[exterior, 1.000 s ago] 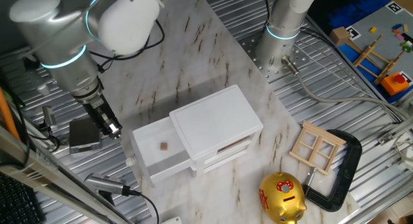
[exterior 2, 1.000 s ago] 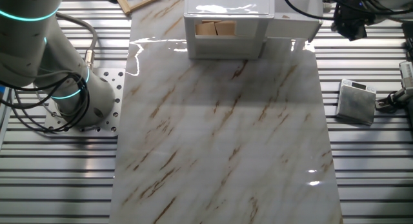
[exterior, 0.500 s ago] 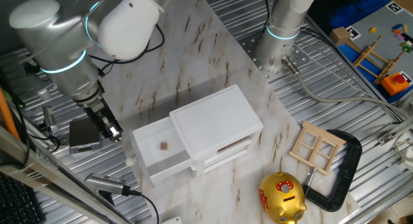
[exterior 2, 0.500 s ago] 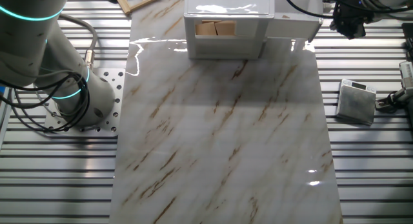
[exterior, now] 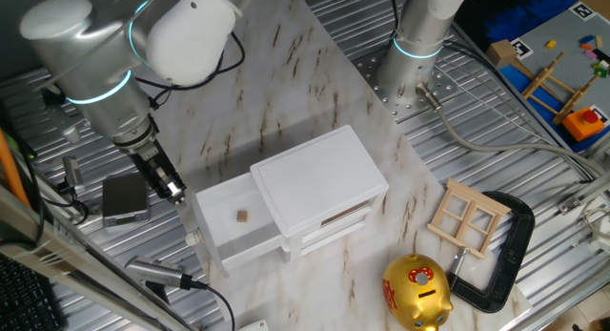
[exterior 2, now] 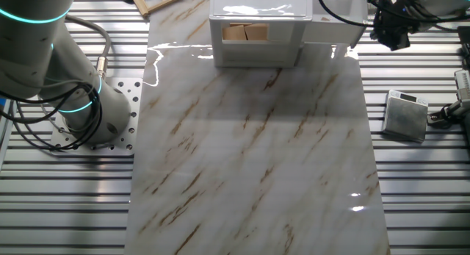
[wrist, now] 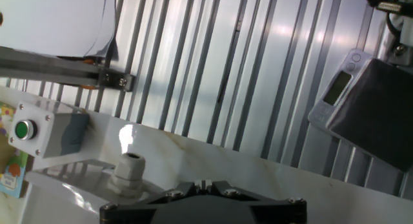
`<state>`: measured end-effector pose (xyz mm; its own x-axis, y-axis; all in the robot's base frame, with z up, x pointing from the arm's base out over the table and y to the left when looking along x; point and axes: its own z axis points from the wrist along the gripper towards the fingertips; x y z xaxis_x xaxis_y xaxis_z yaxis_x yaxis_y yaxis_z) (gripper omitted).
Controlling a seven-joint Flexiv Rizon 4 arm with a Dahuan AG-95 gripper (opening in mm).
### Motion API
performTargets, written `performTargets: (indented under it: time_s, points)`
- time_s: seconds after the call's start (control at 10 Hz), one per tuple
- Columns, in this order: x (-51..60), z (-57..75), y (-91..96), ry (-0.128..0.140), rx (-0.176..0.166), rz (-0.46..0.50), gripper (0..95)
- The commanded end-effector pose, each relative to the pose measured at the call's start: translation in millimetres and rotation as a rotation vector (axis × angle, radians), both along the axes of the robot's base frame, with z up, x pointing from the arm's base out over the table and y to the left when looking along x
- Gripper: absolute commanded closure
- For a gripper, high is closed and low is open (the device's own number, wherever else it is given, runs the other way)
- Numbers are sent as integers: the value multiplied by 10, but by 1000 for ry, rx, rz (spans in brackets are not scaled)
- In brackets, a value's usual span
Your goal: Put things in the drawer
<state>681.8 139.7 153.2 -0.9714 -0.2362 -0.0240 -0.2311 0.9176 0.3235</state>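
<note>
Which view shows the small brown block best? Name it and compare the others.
One fixed view: the brown block lies plainly on the floor of the open drawer. The other fixed view shows the cabinet from the opposite side, block hidden. The hand view shows part of the drawer, but not the block.

We see a glossy, marble-patterned table top throwing back bright glare, laid over ribbed bare metal with a dull sheen. The cabinet and its open drawer look smooth, painted white and slightly satin, while the tiny block inside and the window frame look like pale unfinished wood. The piggy bank has a shiny gold finish, the clamp looks matt black, and the arm's shell is smooth grey.
</note>
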Motion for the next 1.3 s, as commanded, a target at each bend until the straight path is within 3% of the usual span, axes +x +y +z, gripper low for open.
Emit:
performTargets:
  time_s: [0.1,1.3]
  points:
    - [-31,-17,-9,9,5,-14,950]
    - [-45,-21,-25,48,-15,43,950]
